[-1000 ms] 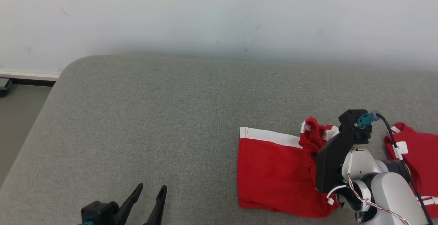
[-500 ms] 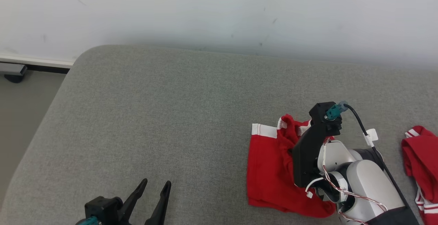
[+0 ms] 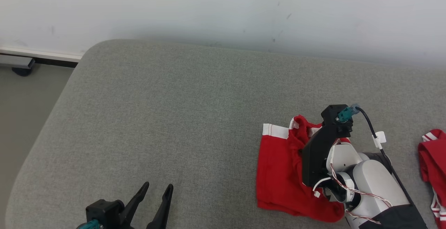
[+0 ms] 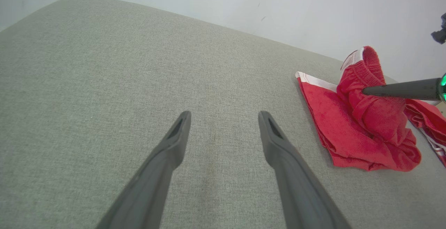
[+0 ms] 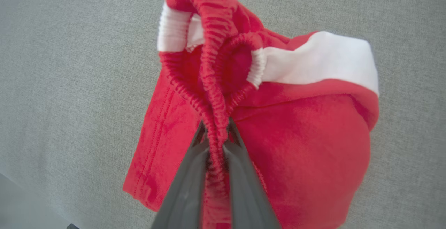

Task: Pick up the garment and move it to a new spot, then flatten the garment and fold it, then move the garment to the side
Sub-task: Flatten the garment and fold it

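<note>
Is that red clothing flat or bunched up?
Bunched up. The right hand pinches the garment by its waistband into a rumpled peak; the rest lies creased.

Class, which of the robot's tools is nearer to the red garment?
Right. The right tool grips the red garment by its waistband; the left tool stands open over bare cushion, far to its left.

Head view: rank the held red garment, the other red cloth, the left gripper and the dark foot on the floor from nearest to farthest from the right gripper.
1. Red garment: pinched in the jaws of the right gripper.
2. Other red cloth, right edge.
3. Left gripper, lower left.
4. Dark foot, far upper left.
</note>
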Controlling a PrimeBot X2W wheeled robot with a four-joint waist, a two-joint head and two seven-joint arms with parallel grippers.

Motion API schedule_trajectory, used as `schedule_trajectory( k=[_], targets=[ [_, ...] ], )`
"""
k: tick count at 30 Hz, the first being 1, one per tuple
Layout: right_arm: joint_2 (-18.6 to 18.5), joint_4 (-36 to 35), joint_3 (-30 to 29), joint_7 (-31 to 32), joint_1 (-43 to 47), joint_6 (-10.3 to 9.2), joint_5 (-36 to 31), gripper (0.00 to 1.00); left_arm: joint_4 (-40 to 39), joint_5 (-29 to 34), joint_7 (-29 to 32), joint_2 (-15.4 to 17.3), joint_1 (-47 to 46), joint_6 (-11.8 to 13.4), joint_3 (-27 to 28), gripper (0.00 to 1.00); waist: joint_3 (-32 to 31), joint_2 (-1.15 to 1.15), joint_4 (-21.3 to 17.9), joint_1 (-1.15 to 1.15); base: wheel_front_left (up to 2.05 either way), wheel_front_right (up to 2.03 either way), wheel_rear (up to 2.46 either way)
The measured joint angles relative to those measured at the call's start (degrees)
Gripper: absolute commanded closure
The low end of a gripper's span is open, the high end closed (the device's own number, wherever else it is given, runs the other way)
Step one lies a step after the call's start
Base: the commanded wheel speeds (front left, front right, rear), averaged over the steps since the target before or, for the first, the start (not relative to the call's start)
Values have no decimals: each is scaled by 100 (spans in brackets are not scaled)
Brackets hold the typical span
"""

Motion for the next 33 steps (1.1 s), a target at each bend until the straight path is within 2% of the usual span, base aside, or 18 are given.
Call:
schedule_trajectory(
  k=[14, 15, 16, 17, 18, 23, 30, 33],
  targets=[
    [-9, 492, 222, -461, -115, -1, 303, 100, 59, 0, 0, -45, -80, -2, -97, 0, 1, 0, 115, 0, 0, 0, 0],
    [-9, 541, 238, -504, -128, -1, 308, 65, 65, 0, 0, -52, -80, -2, -96, 0, 2, 0, 127, 0, 0, 0, 0],
    [-8, 571, 252, -542, -140, -1, 307, 65, 66, 0, -1, -52, -80, -2, -93, 0, 3, 0, 136, 0, 0, 0, 0],
    [-9, 591, 258, -572, -163, -1, 307, 4, 71, 0, -1, -52, -80, -2, -93, 0, 3, 0, 144, 0, 0, 0, 0],
    [-7, 611, 258, -641, -196, -1, 309, 0, 78, 0, -5, -52, -80, -2, -92, 0, 3, 0, 151, 0, 0, 0, 0],
    [-10, 688, 359, -888, -328, -1, 435, 0, 101, -1, -7, -52, -80, -2, -91, 0, -3, 0, 175, 0, 0, 0, 0],
    [-11, 553, 658, -1367, -470, -1, 1112, 0, 138, -18, -32, -26, -75, 1, -25, 0, -52, 0, 133, 0, 0, 0, 0],
    [-10, 401, 609, -1710, -490, -1, 1062, 0, 146, -24, -40, -5, -74, 1, -11, 0, -107, 0, 87, 0, 0, 0, 0]
  ],
)
